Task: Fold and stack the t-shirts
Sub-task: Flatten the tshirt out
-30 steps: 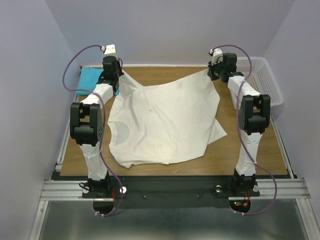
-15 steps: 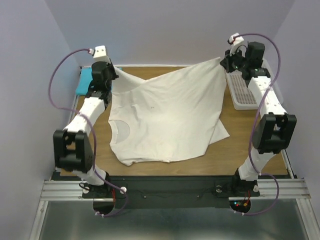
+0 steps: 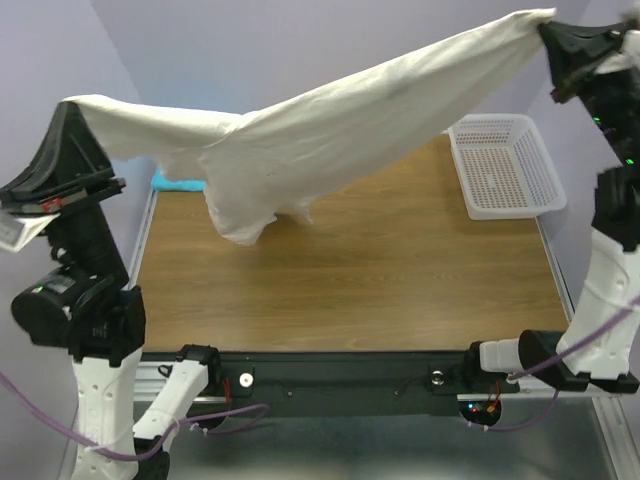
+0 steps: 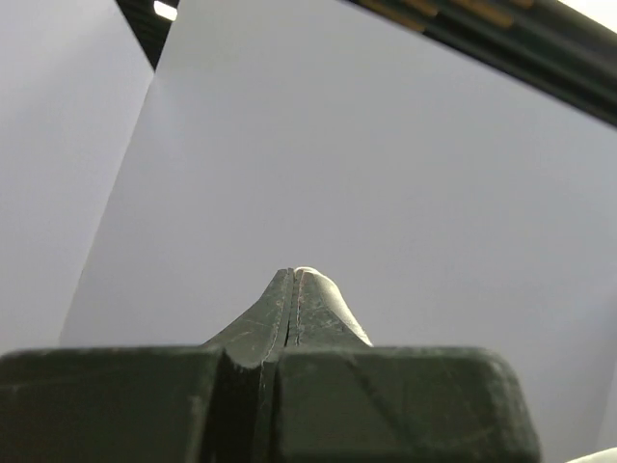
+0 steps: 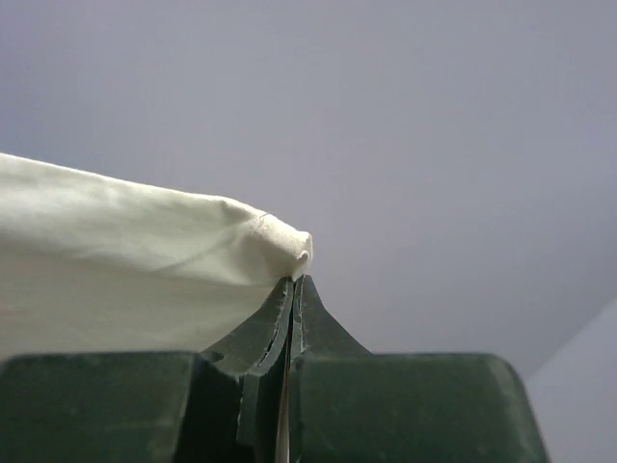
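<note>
the soft cream-white cloth t-shirt (image 3: 330, 130) hangs stretched high over the brown wooden table (image 3: 400, 260), not folded yet. the left gripper (image 3: 68, 106) and right gripper (image 3: 546, 27) each pinch one end tight. the turquoise-blue cloth t-shirt (image 3: 176, 183) lies far left, mostly hidden. nothing is stacked.

So from the wrist cam you're looking straight up along the right tool (image 5: 292, 282), both dark fingers pressed tight together with barely a slit between them. Pinched right at the tips is a corner of the cream-white t-shirt (image 5: 125, 260), bunched into a little knob just above the fingertips. The rest of the cloth runs off to the left edge, pulled fairly taut with a few soft creases. Behind it all is just a plain lavender-grey wall (image 5: 434, 116).
</note>
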`<state>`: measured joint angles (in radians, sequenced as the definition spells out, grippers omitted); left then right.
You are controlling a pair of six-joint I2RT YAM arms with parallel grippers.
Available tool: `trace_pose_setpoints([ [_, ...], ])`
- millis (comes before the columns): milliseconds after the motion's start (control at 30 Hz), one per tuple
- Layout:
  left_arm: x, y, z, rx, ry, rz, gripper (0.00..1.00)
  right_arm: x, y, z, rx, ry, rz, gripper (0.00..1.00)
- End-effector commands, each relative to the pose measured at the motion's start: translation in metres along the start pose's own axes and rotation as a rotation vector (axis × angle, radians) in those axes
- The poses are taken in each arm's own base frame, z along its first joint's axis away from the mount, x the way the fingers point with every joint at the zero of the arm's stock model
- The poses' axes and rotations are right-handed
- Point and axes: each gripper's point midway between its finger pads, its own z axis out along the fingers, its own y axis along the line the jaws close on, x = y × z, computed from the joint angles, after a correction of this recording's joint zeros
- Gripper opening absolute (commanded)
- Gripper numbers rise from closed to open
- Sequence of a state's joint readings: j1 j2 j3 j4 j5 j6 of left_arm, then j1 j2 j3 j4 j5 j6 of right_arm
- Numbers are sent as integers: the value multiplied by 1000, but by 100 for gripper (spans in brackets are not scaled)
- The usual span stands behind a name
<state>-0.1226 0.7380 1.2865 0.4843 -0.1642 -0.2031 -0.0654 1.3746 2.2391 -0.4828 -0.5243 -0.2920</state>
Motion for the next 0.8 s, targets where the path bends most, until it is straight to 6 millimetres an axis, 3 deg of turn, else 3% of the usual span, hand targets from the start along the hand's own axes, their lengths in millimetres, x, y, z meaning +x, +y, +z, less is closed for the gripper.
trace_pose_setpoints([
  [0,-46,-17,4,40,-93,-45,0,-76,-22,-42,169,-119,-65,1],
  [67,-63,-26,3,76,-121,-57,0,-112,-25,-64,223,-189,-97,1],
  [233,-102,-44,7,131,-191,-79,0,-146,-35,-89,317,-252,-146,1],
  [367,-116,-51,17,144,-226,-70,0,-132,-42,-81,330,-218,-144,1],
  [467,-99,-46,32,121,-200,-51,0,-88,-42,-54,277,-127,-96,1],
  [533,-65,-38,43,98,-140,-26,0,-59,-43,-38,253,-71,-67,1],
  [567,-51,-32,45,79,-117,-19,0,-28,-42,-24,228,-10,-36,1],
  [600,-16,-23,50,59,-51,-5,0,-9,-40,-14,201,23,-15,1],
  [633,4,-19,51,56,-13,7,0,29,-34,-2,164,93,19,1],
  [667,25,-14,52,50,28,15,0,49,-29,5,130,124,34,1],
  [700,71,-3,50,35,115,19,0,73,-24,11,102,165,57,0],
  [767,124,5,44,54,224,31,0,122,-13,27,45,225,104,1],
])
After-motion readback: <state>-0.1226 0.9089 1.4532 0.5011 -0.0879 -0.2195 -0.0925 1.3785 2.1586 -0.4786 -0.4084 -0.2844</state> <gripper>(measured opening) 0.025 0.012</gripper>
